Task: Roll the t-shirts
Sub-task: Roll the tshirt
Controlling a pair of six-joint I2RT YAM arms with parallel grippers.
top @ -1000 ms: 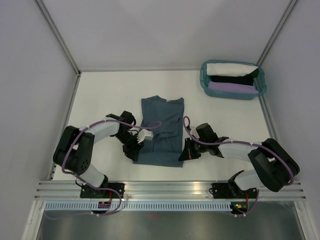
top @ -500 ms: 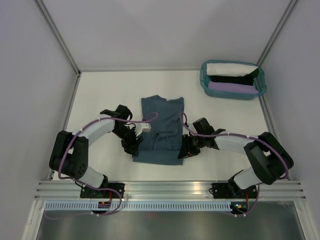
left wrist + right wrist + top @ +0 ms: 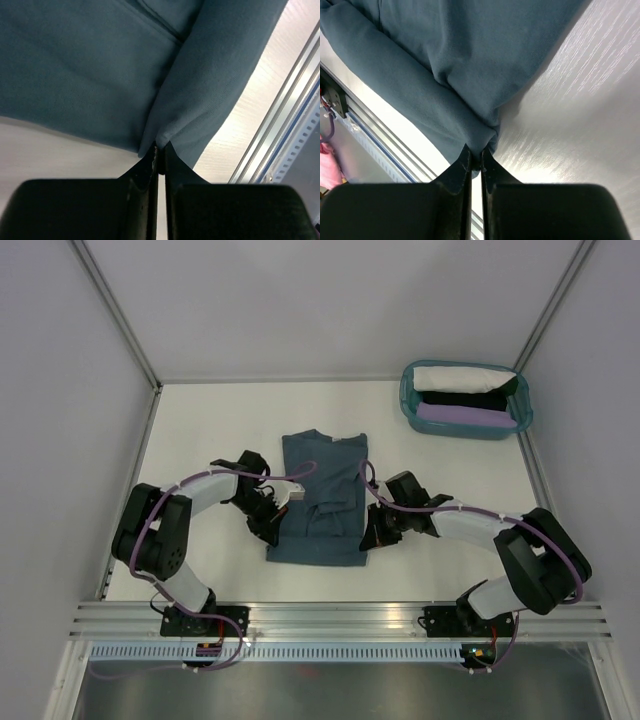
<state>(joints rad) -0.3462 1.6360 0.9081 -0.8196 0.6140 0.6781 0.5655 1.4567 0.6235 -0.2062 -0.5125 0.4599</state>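
Note:
A slate-blue t-shirt lies folded into a narrow strip in the middle of the table, neck toward the far side. My left gripper is shut on its left edge; in the left wrist view the cloth is pinched between the jaws. My right gripper is shut on its right edge; in the right wrist view a fold of the shirt is pinched at the tips. The near part of the shirt is stretched between the two grippers.
A teal plastic basket at the back right holds rolled white, black and lilac cloth. White walls stand on both sides. An aluminium rail runs along the near edge.
Both grippers moved away from the near edge toward the shirt's middle, carrying its near hem with them. The visible shirt has become shorter.

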